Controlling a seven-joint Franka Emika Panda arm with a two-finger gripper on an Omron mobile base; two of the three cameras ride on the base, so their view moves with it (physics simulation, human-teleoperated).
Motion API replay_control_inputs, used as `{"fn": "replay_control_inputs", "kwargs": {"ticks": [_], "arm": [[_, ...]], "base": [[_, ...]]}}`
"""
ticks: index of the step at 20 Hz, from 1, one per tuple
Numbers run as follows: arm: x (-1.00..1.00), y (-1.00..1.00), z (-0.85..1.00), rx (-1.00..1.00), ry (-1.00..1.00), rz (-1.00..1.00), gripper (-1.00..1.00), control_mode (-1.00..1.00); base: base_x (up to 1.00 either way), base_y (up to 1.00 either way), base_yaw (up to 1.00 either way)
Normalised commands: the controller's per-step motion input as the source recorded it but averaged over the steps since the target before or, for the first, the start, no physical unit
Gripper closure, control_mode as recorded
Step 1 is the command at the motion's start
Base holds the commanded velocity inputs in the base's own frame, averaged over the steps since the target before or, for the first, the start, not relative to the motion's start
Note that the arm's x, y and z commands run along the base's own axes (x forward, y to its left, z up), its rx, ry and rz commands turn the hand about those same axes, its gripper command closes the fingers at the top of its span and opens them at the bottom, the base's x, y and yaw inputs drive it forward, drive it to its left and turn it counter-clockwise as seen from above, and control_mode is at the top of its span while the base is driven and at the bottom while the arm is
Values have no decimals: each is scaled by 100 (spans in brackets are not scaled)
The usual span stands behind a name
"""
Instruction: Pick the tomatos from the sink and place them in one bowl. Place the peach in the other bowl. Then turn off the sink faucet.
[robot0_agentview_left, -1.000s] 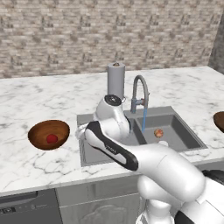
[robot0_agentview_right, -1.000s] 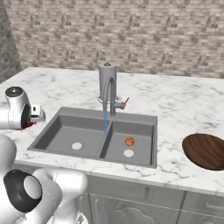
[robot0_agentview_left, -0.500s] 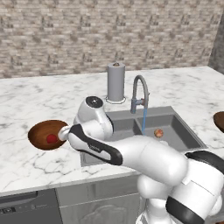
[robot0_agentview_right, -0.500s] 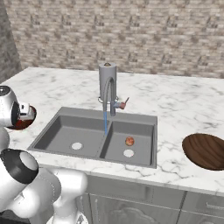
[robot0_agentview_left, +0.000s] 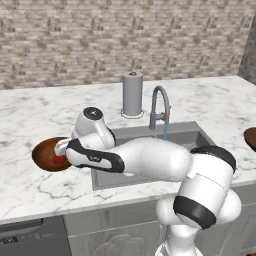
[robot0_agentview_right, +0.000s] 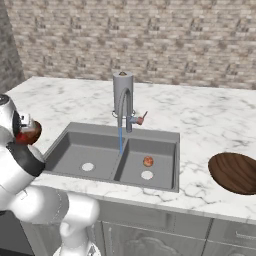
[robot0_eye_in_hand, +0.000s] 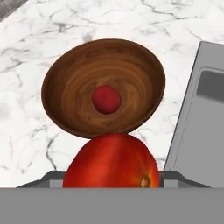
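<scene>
1. Setting: a kitchen – rendered, not real.
2. Evidence: white marble counter (robot0_agentview_right: 200, 112) with a grey double-basin sink (robot0_agentview_right: 100, 150) set into it.
3. Gooseneck faucet (robot0_agentview_right: 125, 107) over the basins – water running.
4. Brick-pattern wall (robot0_agentview_left: 125, 40) behind; grey cabinet fronts (robot0_agentview_right: 165, 235) below the counter.

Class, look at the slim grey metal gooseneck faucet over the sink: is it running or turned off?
Running. In the right base view a thin blue stream falls from the slim grey metal gooseneck faucet into the grey metal double-basin sink.
</scene>
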Motion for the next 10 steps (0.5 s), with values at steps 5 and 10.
{"fn": "replay_control_inputs", "kwargs": {"ticks": [5, 10], "arm": [[36, 22, 0, 0, 0, 0, 100, -100], [24, 8, -2, 0, 0, -2, 100, -100]], "base": [[0, 0, 0], [0, 0, 0]]}}
